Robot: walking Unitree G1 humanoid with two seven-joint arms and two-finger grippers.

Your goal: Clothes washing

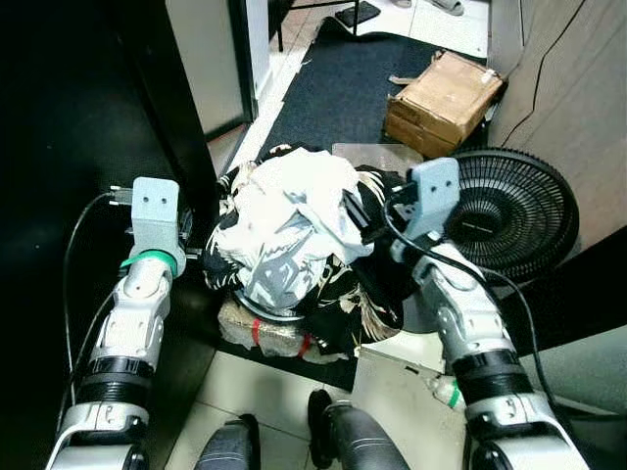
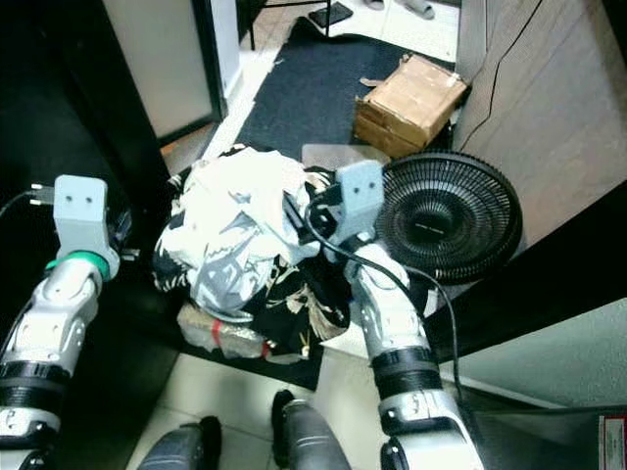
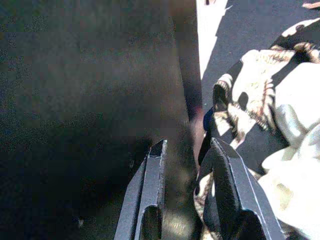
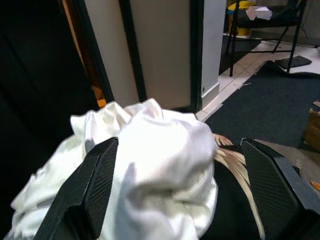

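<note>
**A soft heap of laundry between both tools**

The pile of clothes (image 1: 294, 245) sits in front of the robot, between its two arms, heaped over what looks like a round basket (image 1: 266, 311) whose rim shows only at the near side. On top lies a white garment (image 1: 289, 220), crumpled and folded on itself; under and around it hangs a black shirt with a pale leaf print (image 1: 367, 294), spilling over the right and near sides.

The left tool (image 3: 187, 150) is at the left edge of the pile, its fingers a little apart and holding nothing, one finger just beside the printed cloth. The right tool (image 4: 180, 170) is at the right of the heap, fingers spread wide with the white garment bulging between them; it has not closed on it.

Judging by the folds, the load is light, limp and shapeless, so it will sag and trail whichever way it is lifted, and loose pieces may slide off. A pinch on a thick gathered fold of the white garment looks surer than a thin edge; better still, gripping the basket from both sides would carry everything at once.

A black fan (image 1: 514, 211) stands just right of the pile and a cardboard box (image 1: 443, 101) lies farther off on the dark mat (image 1: 343, 88)
</note>
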